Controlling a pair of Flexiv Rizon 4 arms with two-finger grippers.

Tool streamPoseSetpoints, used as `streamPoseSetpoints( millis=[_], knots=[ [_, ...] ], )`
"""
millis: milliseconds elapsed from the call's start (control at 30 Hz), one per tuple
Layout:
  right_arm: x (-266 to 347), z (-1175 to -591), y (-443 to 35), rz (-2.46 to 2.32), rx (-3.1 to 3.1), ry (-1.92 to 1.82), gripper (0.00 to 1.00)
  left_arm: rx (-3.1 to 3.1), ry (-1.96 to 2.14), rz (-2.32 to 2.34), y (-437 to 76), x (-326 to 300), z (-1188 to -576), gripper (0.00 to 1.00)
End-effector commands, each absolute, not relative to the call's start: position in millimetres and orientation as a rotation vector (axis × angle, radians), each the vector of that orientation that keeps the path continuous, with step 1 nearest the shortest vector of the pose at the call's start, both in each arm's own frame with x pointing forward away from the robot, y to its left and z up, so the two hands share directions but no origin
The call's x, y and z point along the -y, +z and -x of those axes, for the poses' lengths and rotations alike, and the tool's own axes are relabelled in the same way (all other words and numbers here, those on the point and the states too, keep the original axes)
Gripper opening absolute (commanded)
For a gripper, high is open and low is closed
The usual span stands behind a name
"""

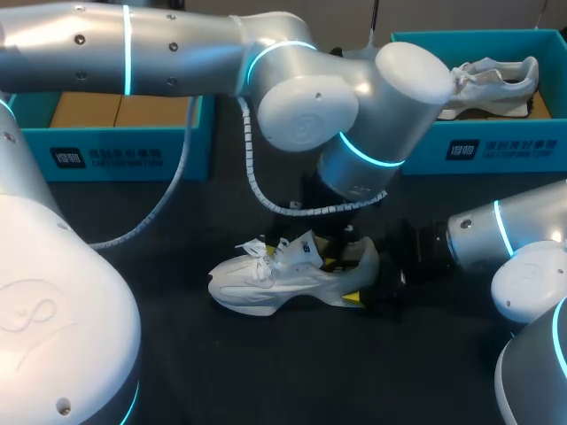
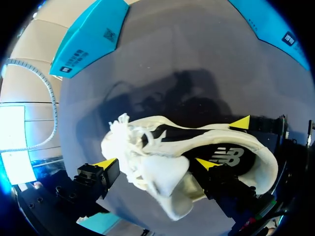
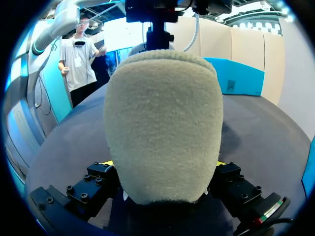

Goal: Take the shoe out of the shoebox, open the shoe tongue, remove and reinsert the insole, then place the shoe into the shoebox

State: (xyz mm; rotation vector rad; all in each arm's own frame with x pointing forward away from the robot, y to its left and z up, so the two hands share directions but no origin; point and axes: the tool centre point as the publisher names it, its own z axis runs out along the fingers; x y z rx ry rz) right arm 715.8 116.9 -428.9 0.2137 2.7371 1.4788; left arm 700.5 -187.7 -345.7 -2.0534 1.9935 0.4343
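My left arm (image 1: pixel 177 44) and right arm (image 1: pixel 500 235) are smooth silver-grey tubes with rounded joint caps, and a thin glowing cyan band (image 1: pixel 127 49) rings each joint. Small dark screws (image 1: pixel 80 39) dot the shells. A looped emblem (image 1: pixel 31 314) is pressed into the big shell at my left side. A white spiral-wrapped cable (image 1: pixel 252 173) hangs along the left arm. My left tool (image 2: pixel 156 162) and right tool (image 3: pixel 165 164) are black blocks studded with more screws, with wedge-shaped yellow fingertips (image 2: pixel 106 162).
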Motion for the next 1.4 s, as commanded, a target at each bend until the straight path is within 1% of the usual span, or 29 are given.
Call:
streamPoseSetpoints(
  millis=[33, 333, 367, 400, 433, 467, 533, 567, 1167, 1400],
  knots=[
    [-120.3, -717.2, -432.5, -0.215, -2.738, 1.475, 0.0, -1.953, 0.414, 2.059, -331.4, 182.1, -690.1, 1.0],
    [-120.3, -717.2, -432.5, -0.215, -2.738, 1.475, 0.0, -1.99, 0.448, 2.095, -315.8, 167.7, -684.1, 1.0],
    [-120.3, -717.2, -432.5, -0.215, -2.738, 1.475, 0.0, -1.994, 0.443, 2.1, -313.8, 167.3, -683.8, 0.93],
    [-120.3, -717.2, -432.5, -0.215, -2.738, 1.475, 0.0, -1.997, 0.439, 2.103, -312.2, 167.0, -683.5, 0.67],
    [-120.3, -717.2, -432.5, -0.215, -2.738, 1.475, 0.0, -1.999, 0.437, 2.104, -311.6, 166.9, -683.3, 0.52],
    [-120.3, -717.2, -432.5, -0.215, -2.738, 1.475, 0.0, -2.004, 0.432, 2.11, -310.8, 166.6, -683.0, 0.41],
    [-120.3, -717.2, -432.5, -0.215, -2.738, 1.475, 0.0, -2.015, 0.429, 2.116, -309.5, 165.8, -682.6, 0.05],
    [-120.3, -717.2, -432.5, -0.215, -2.738, 1.475, 0.0, -2.023, 0.427, 2.12, -309.0, 165.3, -682.1, 0.0],
    [-120.3, -717.2, -432.5, -0.215, -2.738, 1.475, 0.0, -2.074, 0.303, 2.327, -313.2, 124.4, -671.3, 0.0],
    [-120.3, -717.2, -432.5, -0.215, -2.738, 1.475, 0.0, -2.019, 0.266, 2.419, -326.0, 105.1, -669.0, 0.0]
  ],
)
